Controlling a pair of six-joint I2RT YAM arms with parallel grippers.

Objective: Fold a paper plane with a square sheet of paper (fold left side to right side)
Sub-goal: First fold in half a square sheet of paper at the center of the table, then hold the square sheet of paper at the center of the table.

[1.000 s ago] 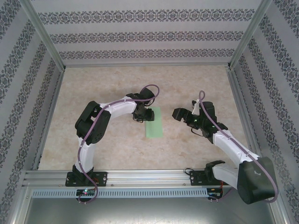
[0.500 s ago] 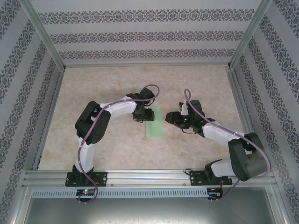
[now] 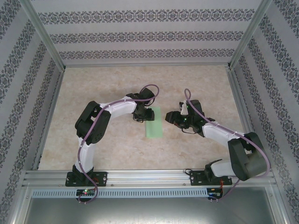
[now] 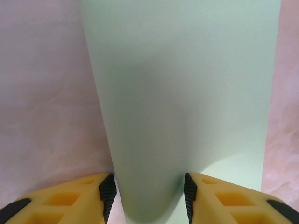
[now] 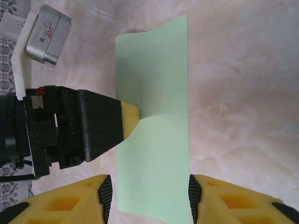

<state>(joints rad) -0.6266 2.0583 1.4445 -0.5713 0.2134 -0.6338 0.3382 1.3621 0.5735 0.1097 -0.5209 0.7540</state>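
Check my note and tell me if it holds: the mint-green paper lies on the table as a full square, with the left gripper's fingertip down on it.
Not quite. The paper is no full square: the top external view shows a narrow rectangle, longer than wide. The rest stands: it lies on the table, with the left gripper's fingertip down on it.

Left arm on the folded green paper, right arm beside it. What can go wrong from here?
1. The pale green folded paper sheet bulges around the left arm's yellow fingertip and one corner curls up, so the crease may set crooked.
2. The right jaws stand open close beside the sheet; closing on it could drag it off alignment.
3. The marbled tabletop looks smooth, so the sheet might slide.
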